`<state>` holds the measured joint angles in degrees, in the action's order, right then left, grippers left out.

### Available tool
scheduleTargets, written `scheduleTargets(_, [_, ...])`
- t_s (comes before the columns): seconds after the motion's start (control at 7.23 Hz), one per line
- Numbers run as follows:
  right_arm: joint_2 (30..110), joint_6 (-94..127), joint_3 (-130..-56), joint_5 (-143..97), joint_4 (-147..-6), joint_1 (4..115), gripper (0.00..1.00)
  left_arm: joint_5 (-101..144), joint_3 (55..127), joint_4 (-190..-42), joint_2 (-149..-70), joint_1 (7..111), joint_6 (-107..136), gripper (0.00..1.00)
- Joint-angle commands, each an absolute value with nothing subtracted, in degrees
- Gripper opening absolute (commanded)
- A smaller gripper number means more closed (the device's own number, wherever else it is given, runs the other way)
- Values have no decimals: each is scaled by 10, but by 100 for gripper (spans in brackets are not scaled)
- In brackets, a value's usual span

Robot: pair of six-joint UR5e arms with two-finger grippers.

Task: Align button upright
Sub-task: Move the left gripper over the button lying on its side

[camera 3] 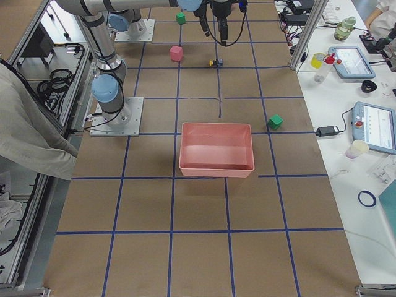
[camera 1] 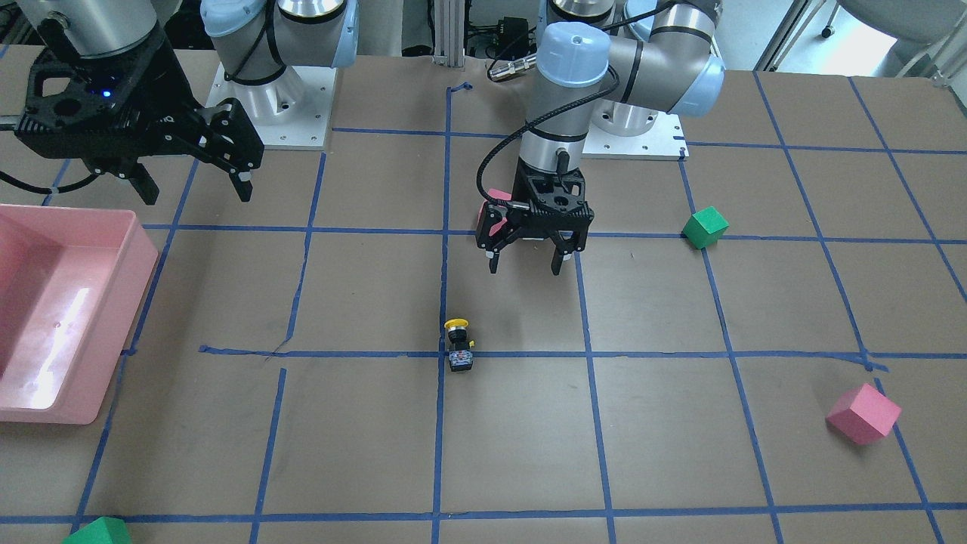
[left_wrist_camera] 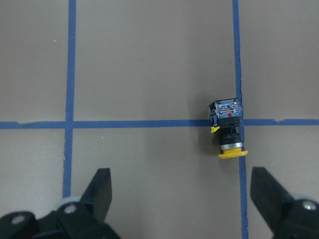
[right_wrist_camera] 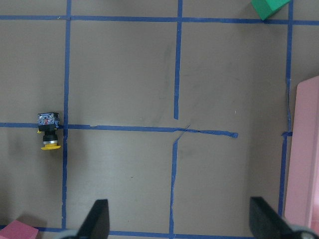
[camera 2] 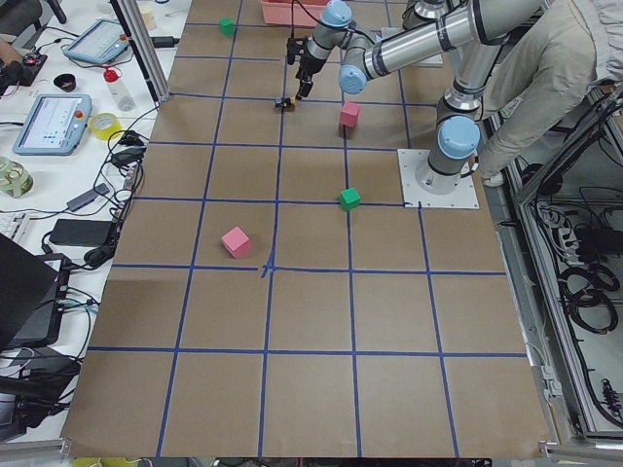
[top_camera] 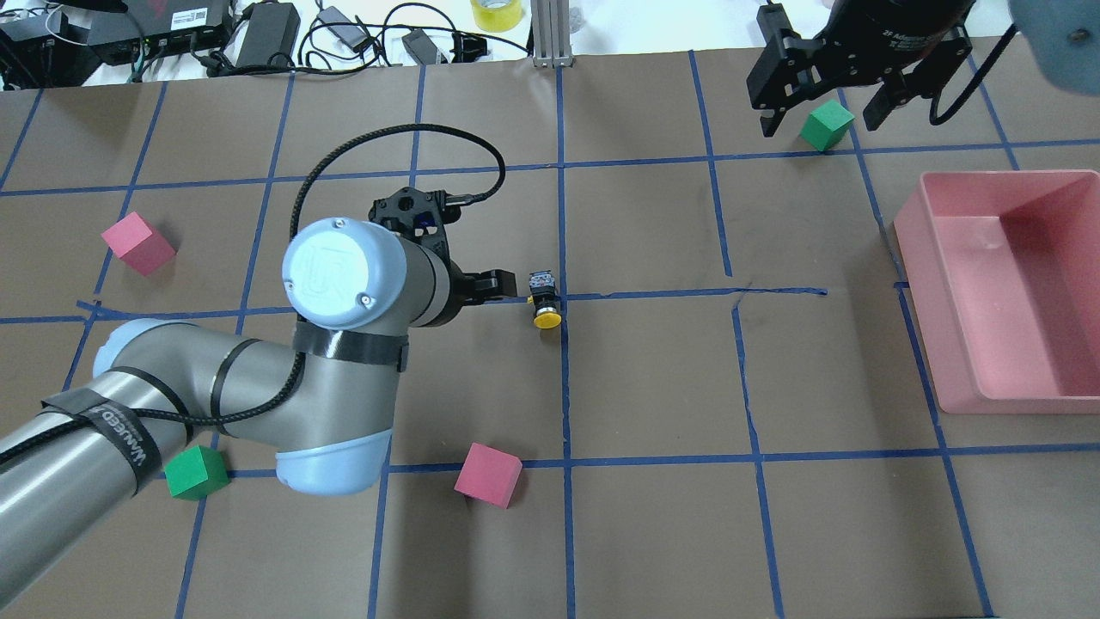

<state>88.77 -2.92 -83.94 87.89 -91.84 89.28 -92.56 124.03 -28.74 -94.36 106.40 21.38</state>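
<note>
Left fingers spread | button lying on its side | right fingers spread

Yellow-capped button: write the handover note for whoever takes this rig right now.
Small yellow-capped push-button with black body and grey base: lying on its side at a blue tape crossing, cap toward the robot, untouched.
Left end effector: open, empty, hovering close to it, not around it.
Right end effector: open, empty, raised far off by the pink plastic bin.
Done: nothing visible.
Left: grasp the button and stand it upright.
</note>
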Motion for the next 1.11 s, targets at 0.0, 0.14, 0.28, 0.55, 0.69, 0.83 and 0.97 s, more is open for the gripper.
scheduleTargets(0.0, [888, -30, -839, 879, -918, 892, 100, -952, 1245, -225, -988, 1114, 282, 100])
scheduleTargets(0.14, [888, -30, -839, 879, -918, 892, 100, -952, 1245, -208, -1010, 1118, 282, 100])
scheduleTargets(0.28, [888, -30, -839, 879, -918, 892, 100, -951, 1237, -199, -1034, 1123, 275, 99])
scheduleTargets(0.55, [888, -30, -839, 879, -918, 892, 100, -951, 1183, -199, -1091, 1136, 272, 99])
scheduleTargets(0.69, [888, -30, -839, 879, -918, 892, 100, -949, 1165, -199, -1120, 1136, 246, 99])
scheduleTargets(0.83, [888, -30, -839, 879, -918, 892, 100, -950, 1161, -198, -1141, 1136, 219, 99])
scheduleTargets(0.97, [888, -30, -839, 879, -918, 892, 100, -947, 1161, -196, -1156, 1136, 213, 99])
